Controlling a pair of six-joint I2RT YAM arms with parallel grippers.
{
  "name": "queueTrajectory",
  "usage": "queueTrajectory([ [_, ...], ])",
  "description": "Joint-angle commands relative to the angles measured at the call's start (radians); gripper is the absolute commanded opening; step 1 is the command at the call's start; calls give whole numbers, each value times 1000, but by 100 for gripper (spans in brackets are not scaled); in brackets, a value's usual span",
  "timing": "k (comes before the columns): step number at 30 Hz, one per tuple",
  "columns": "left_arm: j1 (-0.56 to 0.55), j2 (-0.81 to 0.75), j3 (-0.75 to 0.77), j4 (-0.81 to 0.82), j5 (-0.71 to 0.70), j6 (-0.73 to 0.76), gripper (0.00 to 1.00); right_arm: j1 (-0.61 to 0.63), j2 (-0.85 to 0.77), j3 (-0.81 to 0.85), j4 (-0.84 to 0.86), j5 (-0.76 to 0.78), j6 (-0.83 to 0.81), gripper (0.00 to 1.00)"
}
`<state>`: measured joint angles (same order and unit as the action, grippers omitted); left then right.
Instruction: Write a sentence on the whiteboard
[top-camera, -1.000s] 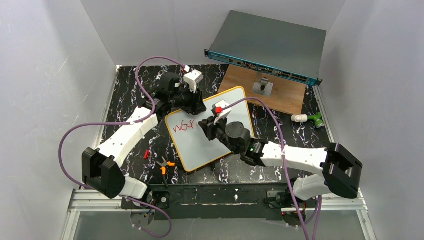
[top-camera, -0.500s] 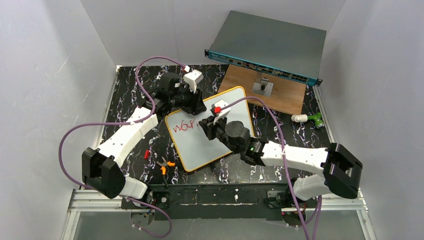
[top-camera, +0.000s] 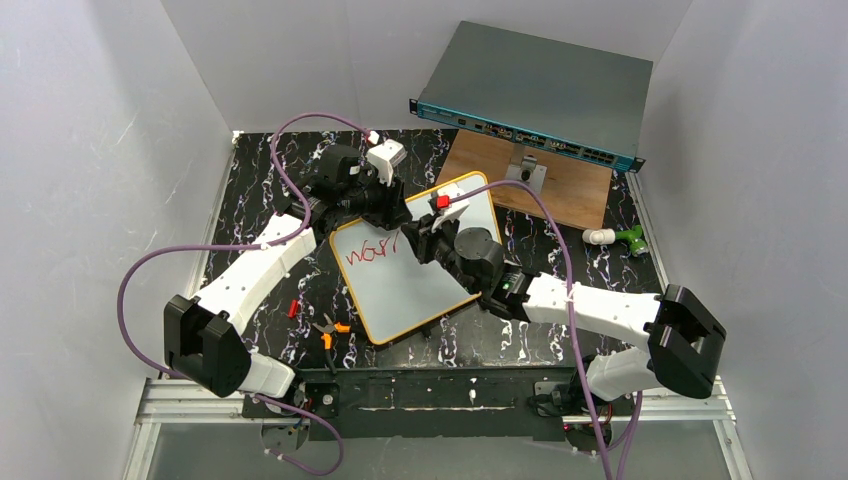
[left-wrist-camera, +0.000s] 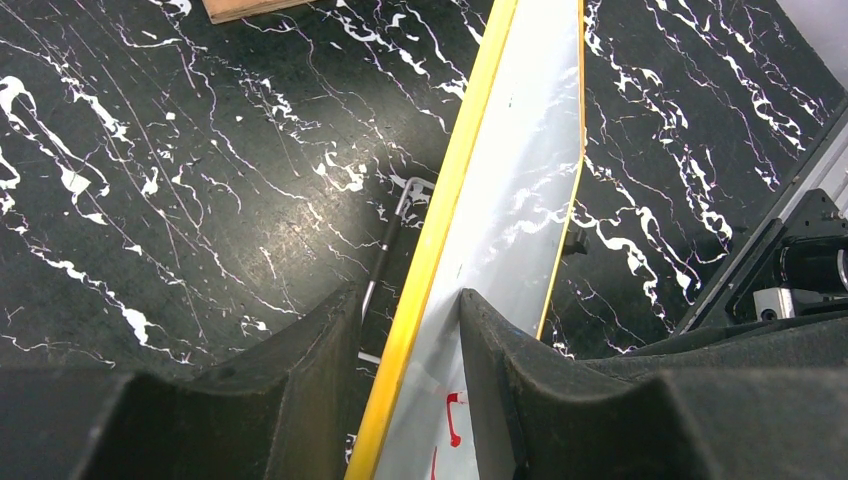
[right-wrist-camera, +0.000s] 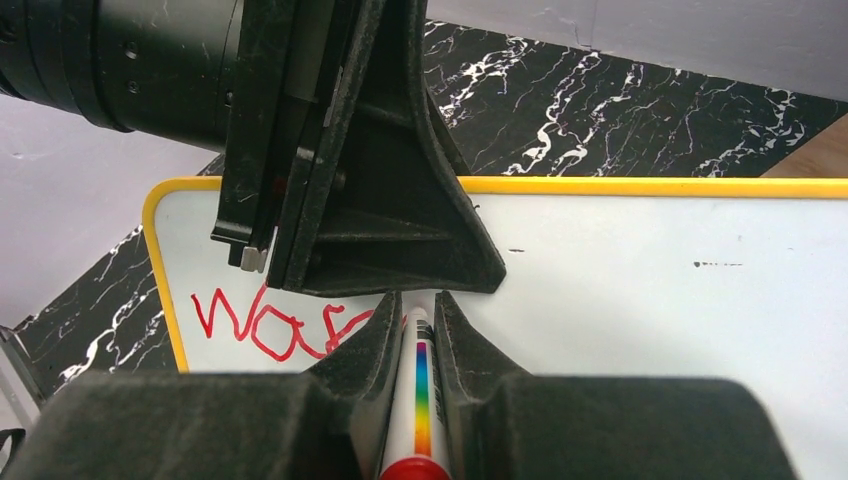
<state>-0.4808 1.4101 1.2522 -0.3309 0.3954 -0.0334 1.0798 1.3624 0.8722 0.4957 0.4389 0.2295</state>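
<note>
The whiteboard (top-camera: 410, 285) lies tilted on the black marbled table, white with a yellow-orange rim. My left gripper (top-camera: 393, 208) is shut on its far-left edge; the left wrist view shows the rim and board (left-wrist-camera: 530, 180) pinched in that gripper (left-wrist-camera: 408, 310). My right gripper (top-camera: 428, 238) is shut on a white marker (right-wrist-camera: 420, 390) with a rainbow stripe and red end, its tip on the board (right-wrist-camera: 650, 290), just below the left gripper's finger (right-wrist-camera: 400, 230). The sentence (top-camera: 368, 252) stands as red letters reading roughly "War" (right-wrist-camera: 270, 325); the marker tip itself is hidden.
A grey rack-mount box with teal front (top-camera: 540, 85) stands at the back right. In front of it lies a wooden board (top-camera: 565, 190) with a metal bracket (top-camera: 526, 175). A green-and-white part (top-camera: 620, 238) lies right, orange-handled pliers (top-camera: 328, 332) near left.
My right gripper has carried the marker away from me across the board, up close to the left gripper, and a further red stroke follows the letters. The left arm has not moved.
</note>
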Motion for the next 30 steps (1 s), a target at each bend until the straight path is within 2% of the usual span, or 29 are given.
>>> queueTrajectory([
  [1,-7,-57,43,12,9,15,0,-17,1,-18,-30,23,20,1],
  [13,-7,-47,47,21,10,12,0,-15,-57,-95,-73,46,61,1],
  [30,-8,-55,41,18,11,13,0,-54,-1,57,-91,48,-28,1],
])
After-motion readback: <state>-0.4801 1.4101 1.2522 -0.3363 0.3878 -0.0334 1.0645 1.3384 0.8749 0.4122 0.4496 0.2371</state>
